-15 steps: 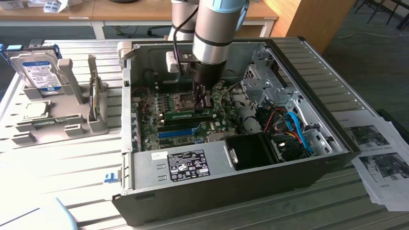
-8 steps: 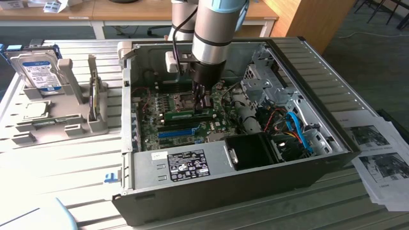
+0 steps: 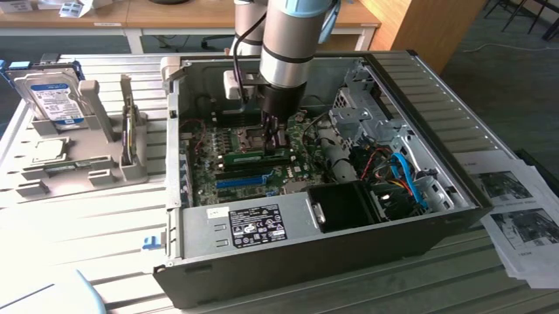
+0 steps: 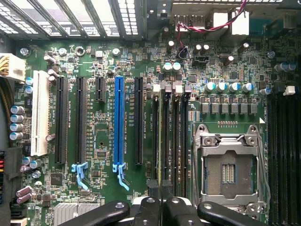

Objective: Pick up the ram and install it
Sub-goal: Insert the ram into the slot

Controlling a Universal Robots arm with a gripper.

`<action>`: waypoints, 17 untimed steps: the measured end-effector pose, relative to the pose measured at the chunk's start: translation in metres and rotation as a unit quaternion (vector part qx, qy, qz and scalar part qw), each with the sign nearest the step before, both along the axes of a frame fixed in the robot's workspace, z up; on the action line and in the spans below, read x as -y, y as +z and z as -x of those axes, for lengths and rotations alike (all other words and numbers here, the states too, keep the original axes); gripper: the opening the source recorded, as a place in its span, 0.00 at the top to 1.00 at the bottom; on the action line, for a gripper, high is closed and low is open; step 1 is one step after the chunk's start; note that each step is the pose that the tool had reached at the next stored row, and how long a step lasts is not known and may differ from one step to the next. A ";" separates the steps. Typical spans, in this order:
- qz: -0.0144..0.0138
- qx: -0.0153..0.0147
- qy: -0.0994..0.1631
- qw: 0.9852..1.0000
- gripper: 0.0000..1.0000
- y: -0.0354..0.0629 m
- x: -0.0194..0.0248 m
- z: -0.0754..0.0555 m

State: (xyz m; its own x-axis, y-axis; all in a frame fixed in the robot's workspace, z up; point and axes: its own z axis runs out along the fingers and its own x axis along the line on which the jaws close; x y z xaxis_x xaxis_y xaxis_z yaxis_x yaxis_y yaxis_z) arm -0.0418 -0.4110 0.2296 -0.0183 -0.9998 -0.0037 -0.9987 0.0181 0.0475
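Pinched almost shut, my gripper (image 3: 277, 142) clamps the ram (image 3: 256, 157) by its upper edge. I see the green stick standing on edge at the black memory slots (image 4: 175, 141), beside the processor socket (image 4: 229, 172), inside the open computer case (image 3: 454, 111). I cannot tell whether it is seated.

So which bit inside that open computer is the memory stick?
Look into the open computer case, at the green main board on its floor. Right under the robot's gripper a long, thin green memory stick stands on edge. Unlike the flat blue slot nearby, it rises above the board.
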 end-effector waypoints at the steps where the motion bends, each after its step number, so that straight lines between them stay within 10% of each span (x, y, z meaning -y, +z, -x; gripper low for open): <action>1: 0.000 0.000 0.000 1.000 0.89 0.0000 0.0000 0.000; 17: 0.000 0.000 0.000 1.000 0.89 -0.0001 0.0000 -0.003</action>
State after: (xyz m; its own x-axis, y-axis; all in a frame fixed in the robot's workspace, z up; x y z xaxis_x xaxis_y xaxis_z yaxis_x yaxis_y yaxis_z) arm -0.0385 -0.4110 0.2295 -0.0185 -0.9998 -0.0034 -0.9987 0.0183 0.0475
